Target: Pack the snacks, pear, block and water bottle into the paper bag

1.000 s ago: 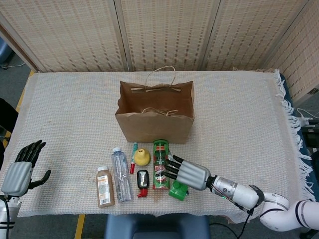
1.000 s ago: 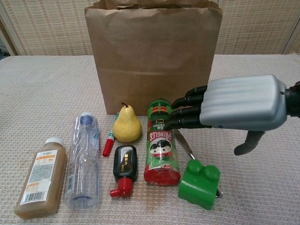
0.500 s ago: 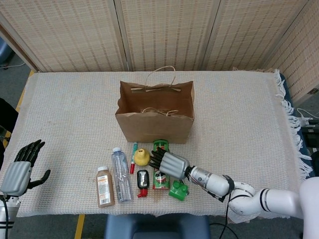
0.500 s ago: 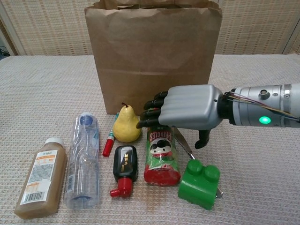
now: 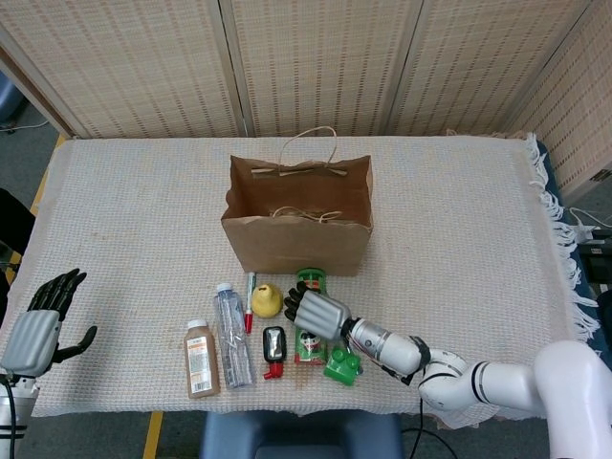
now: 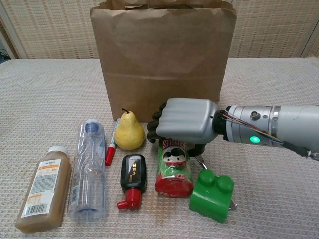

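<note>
My right hand lies over the upper half of the green Pringles can, its fingers curled around the can, which lies on the cloth. The yellow pear stands just left of the fingertips. A green block sits right of the can, below my wrist. The clear water bottle lies further left. Behind them the brown paper bag stands open. My left hand hovers open at the table's left front corner.
A brown juice bottle lies left of the water bottle. A red-capped marker and a small black bottle with a red cap lie between the water bottle and the can. A thin metal piece lies by the block.
My right hand moved left over the can and closed its fingers around it. The pear and marker shifted slightly left. The left hand stayed still.
</note>
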`<state>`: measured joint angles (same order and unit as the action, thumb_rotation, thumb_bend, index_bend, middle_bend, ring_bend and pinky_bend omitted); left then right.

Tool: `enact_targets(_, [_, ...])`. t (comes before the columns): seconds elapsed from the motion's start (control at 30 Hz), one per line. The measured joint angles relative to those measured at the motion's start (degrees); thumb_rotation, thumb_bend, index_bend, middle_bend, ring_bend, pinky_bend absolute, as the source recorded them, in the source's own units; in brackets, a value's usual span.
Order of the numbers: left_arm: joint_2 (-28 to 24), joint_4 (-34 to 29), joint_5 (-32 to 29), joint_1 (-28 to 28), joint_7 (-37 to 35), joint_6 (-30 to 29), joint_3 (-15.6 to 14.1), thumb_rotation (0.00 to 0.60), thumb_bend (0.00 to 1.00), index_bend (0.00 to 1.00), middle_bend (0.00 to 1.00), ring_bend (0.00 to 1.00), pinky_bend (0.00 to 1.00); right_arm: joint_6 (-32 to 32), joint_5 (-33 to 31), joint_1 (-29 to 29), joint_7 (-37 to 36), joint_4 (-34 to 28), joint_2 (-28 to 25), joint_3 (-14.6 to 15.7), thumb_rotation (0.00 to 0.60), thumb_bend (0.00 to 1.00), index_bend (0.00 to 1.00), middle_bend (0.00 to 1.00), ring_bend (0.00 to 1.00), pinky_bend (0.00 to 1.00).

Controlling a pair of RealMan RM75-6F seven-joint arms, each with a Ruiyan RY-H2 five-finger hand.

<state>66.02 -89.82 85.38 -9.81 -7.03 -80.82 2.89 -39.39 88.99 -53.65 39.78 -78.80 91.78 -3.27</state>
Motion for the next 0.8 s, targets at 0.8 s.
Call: enact_targets(0.8, [0.1, -0.2, 0.3, 0.1, 0.8, -0.1, -0.3, 0.6, 0.34, 0.0, 0.0, 0.0, 0.07, -25.4, 5.7, 6.1, -10.2, -8.5, -2.1, -3.7, 0.6, 0.28, 0.72, 0.61, 0.64, 0.7])
